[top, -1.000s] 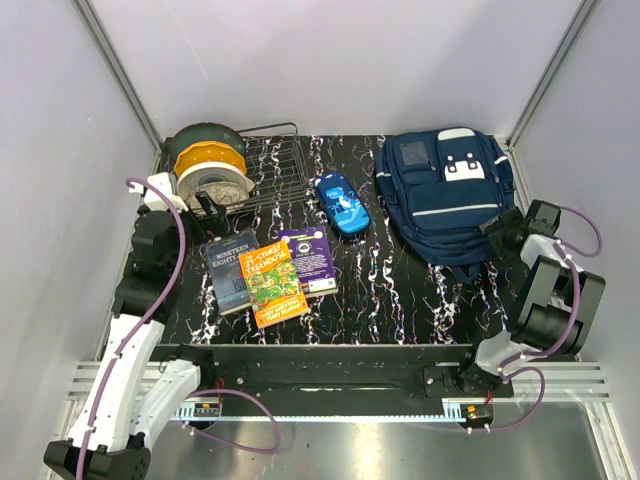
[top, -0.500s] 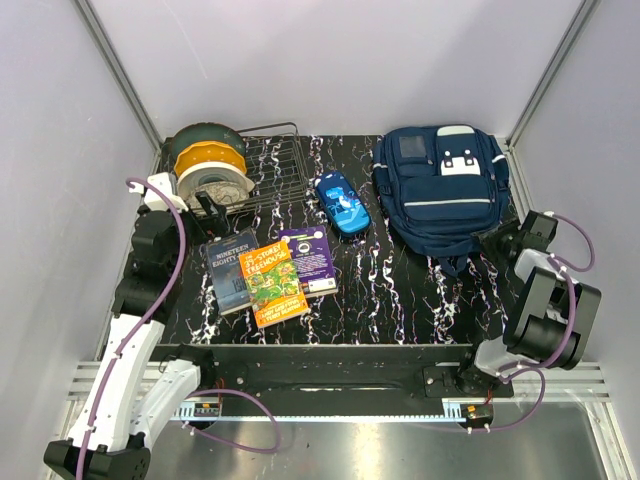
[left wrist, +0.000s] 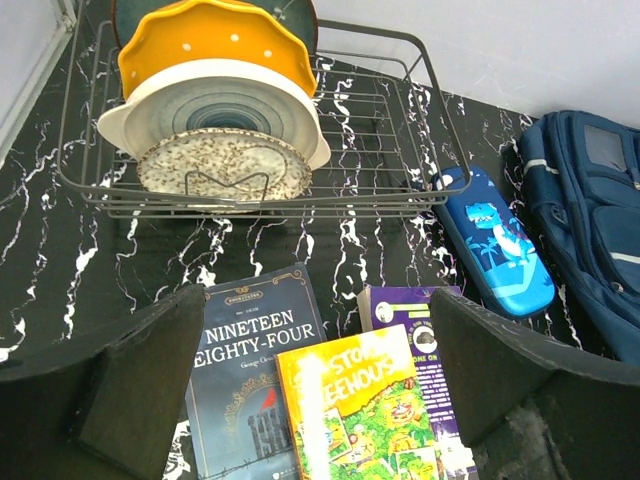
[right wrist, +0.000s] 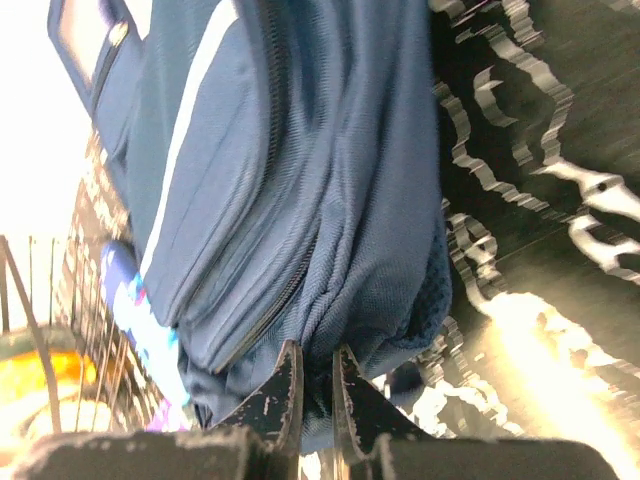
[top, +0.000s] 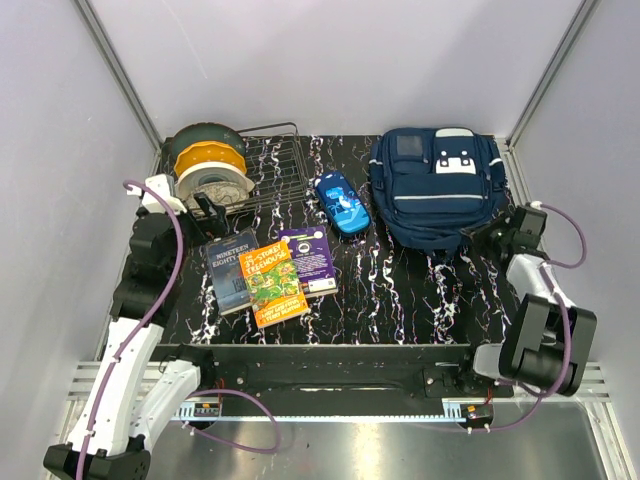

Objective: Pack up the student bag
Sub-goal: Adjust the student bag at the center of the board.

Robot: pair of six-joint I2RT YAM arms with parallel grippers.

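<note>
The student bag [top: 435, 195], navy with white stripes, lies flat at the back right of the table. It fills the right wrist view as folds of blue fabric [right wrist: 300, 200]. My right gripper [top: 487, 236] is at the bag's near right corner, and its jaws [right wrist: 316, 352] are pinched shut on a fold of the bag's fabric. My left gripper [top: 205, 208] stands open above the books, with nothing between its fingers [left wrist: 150, 370]. The bag's edge [left wrist: 590, 230] shows at the right of the left wrist view.
Three books lie left of centre: a dark one [top: 230, 268], a yellow-orange one [top: 272, 285] and a purple one [top: 310, 258]. A glossy blue pencil case [top: 342, 202] sits beside the bag. A wire dish rack [top: 275, 165] with plates stands at the back left.
My right gripper has closed on the bag's fabric and reached inward. The bag has shifted toward the back and slightly left. The left arm has barely moved.
</note>
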